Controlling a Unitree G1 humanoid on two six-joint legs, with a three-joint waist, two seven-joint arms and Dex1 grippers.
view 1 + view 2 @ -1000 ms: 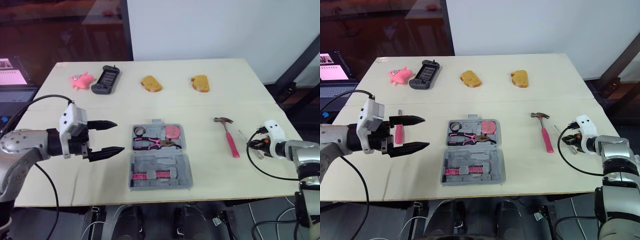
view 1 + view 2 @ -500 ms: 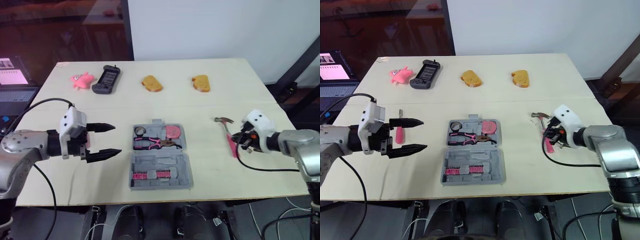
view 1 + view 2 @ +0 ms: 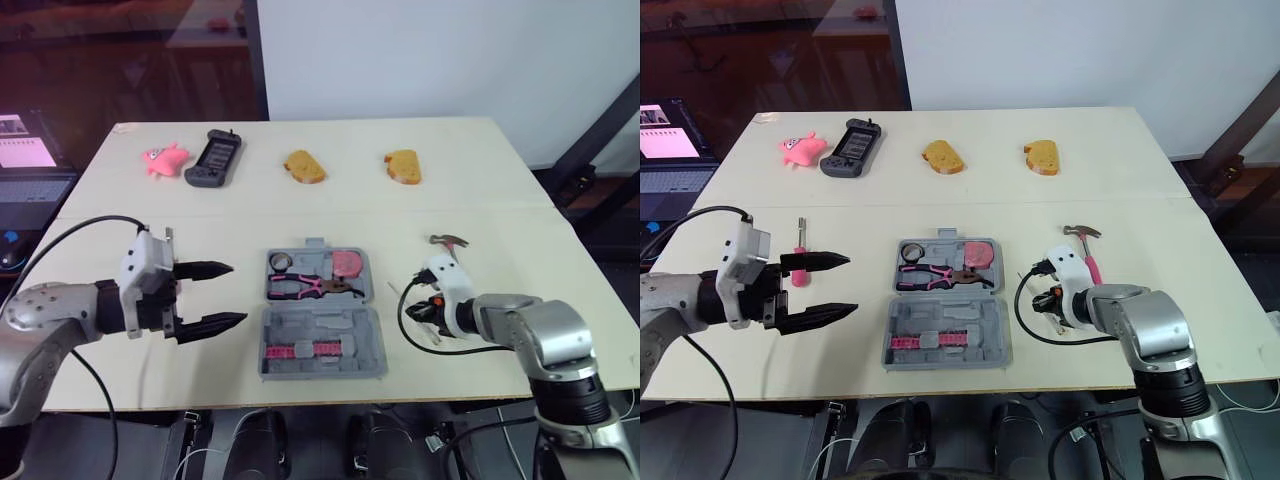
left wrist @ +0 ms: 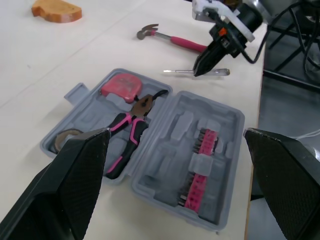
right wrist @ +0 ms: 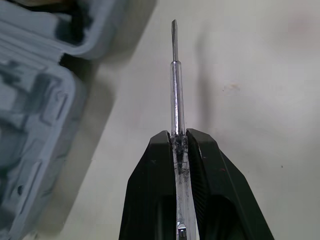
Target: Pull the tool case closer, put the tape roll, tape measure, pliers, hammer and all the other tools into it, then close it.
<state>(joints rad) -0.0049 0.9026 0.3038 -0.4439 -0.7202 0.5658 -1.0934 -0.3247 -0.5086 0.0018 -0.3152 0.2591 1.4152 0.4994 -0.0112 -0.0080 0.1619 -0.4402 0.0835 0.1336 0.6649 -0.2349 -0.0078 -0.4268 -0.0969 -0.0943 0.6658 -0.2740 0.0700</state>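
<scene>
Grey tool case (image 3: 345, 322) lies open mid-table; pliers (image 3: 305, 288), tape measure (image 3: 345, 263) and tape roll (image 3: 279, 262) are in. Right gripper (image 5: 179, 140), clamped on screwdriver (image 5: 175, 90), has swung in from the table's 3 o'clock edge to just beside the case, so set-down on the table there likely next. Left gripper (image 3: 238, 293) gapes wide at case's 9 o'clock. Hammer (image 3: 1081, 232) is out at 2 o'clock.

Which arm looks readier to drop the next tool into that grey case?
The right: the right gripper is shut on a screwdriver beside the tool case, on its right. The left gripper is open and empty on the case's left.
</scene>
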